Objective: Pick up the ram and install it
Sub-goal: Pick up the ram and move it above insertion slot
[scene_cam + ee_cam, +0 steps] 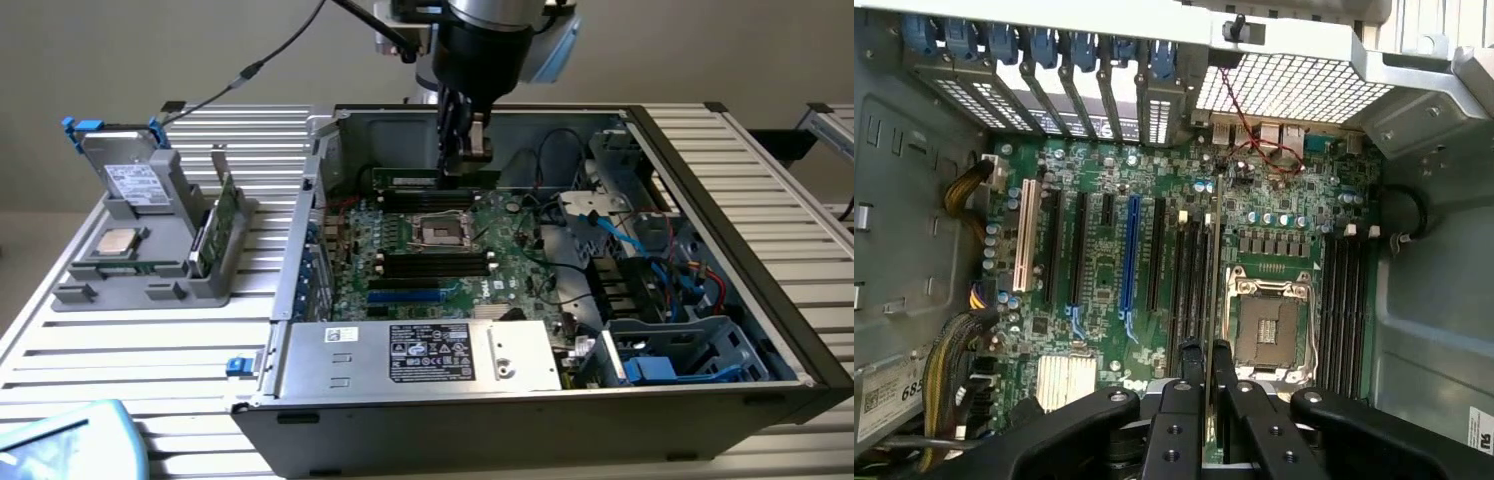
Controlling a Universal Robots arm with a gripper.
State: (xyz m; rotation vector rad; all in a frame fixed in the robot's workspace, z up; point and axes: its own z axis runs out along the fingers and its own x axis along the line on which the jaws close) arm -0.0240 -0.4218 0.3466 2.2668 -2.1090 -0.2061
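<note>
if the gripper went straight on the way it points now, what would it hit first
The ram held by the gripper leads, so it would likely touch the motherboard first, at the dark memory slots beside the empty processor socket. Which slot is unclear.

One arm [487,35], one gripper [461,168] and one ram [411,178]. One case [534,435] holds one motherboard [514,255], one socket [438,231], one power supply [427,352]. Two memory banks [434,263] flank the socket. There is one white slot [1026,238] and one blue slot [1129,255] (the black ones beside them sit too crowded to number). One grey holder [200,290] carries one drive [131,182], one processor [118,241], one card [222,215] with a metal bracket.
</note>
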